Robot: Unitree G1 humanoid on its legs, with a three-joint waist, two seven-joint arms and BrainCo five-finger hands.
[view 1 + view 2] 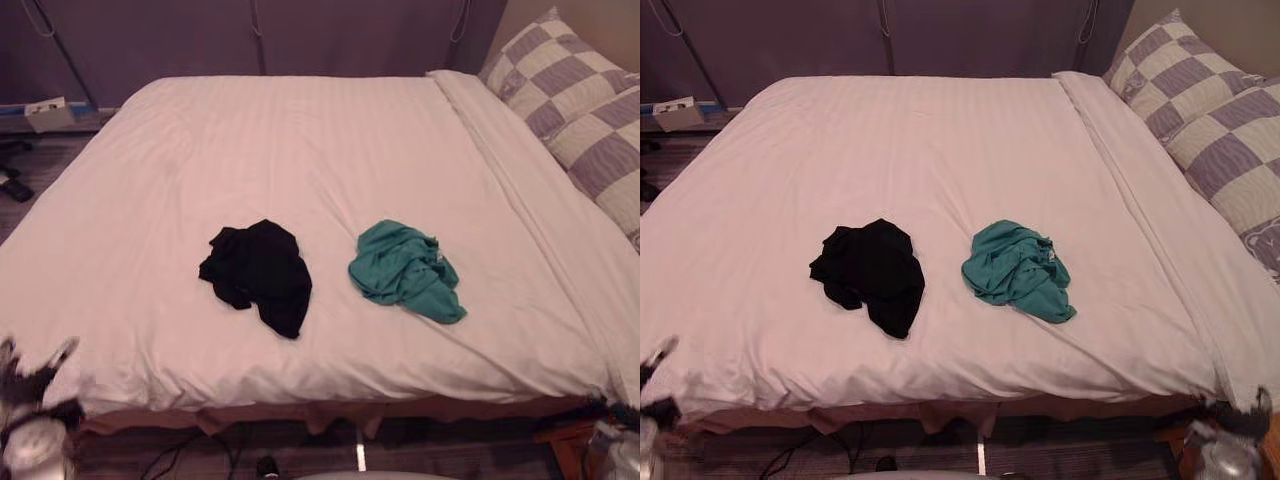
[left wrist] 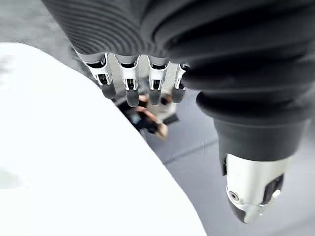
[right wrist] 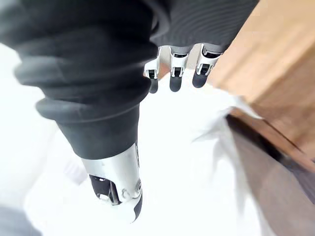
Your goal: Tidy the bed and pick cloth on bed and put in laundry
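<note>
A wide bed (image 1: 300,140) under a pale striped cover takes up the middle of my view. Two checked pillows (image 1: 585,100) lie at its upper right. A dark wall (image 1: 330,35) runs along the top. At the upper left I see grey plank floor (image 1: 45,160) and a small box (image 1: 48,113).

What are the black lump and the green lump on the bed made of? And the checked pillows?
The black cloth looks like soft matte fabric: it lies crumpled in loose folds. The teal cloth seems thin fabric too, finely wrinkled. The checked pillows look like woven fabric, matte and puffy.
</note>
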